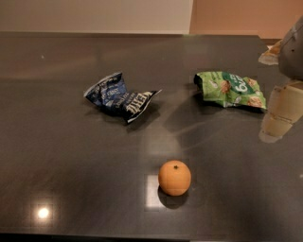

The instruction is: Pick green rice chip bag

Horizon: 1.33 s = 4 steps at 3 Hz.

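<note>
The green rice chip bag (230, 89) lies flat on the dark table (71, 165) at the right rear; it is bright green and glossy, with white lettering and tan chip pictures. My gripper (282, 112) hangs at the right edge of the camera view, just right of the bag and in front of its right end. It appears above the table and apart from the bag, holding nothing that I can see. Part of the gripper is cut off by the frame edge.
A crumpled dark blue bag with white lettering (120, 97) lies left of centre. An orange (174, 177) sits toward the front, in the middle. The table's far edge meets a pale wall (94, 14).
</note>
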Motion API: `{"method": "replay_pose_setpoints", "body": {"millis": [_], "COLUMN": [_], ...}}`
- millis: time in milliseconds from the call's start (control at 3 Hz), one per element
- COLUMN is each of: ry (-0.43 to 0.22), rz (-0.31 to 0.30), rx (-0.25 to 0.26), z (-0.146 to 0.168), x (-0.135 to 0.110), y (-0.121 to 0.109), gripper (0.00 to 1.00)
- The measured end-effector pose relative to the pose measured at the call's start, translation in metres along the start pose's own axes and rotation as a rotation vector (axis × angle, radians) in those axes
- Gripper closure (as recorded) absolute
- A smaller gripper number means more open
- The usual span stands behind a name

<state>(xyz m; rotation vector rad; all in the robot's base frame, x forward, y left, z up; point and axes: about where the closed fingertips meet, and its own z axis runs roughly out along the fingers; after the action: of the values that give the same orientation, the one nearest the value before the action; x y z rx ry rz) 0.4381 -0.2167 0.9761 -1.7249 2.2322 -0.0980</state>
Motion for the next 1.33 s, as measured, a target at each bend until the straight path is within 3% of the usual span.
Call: {"method": "replay_pose_setpoints", "body": {"millis": [333,667,1333], "ry": [-0.002,-0.019,-0.044], "rz": [-0.002,0.002,0.031], "rx": [0.007,0.011,0.011], "z": [-0.001,0.008,0.049], "x": [0.0,0.004,0.011], "y": [-0.003,-0.02,-0.085], "gripper": [0.0,0.0,0.0]}}
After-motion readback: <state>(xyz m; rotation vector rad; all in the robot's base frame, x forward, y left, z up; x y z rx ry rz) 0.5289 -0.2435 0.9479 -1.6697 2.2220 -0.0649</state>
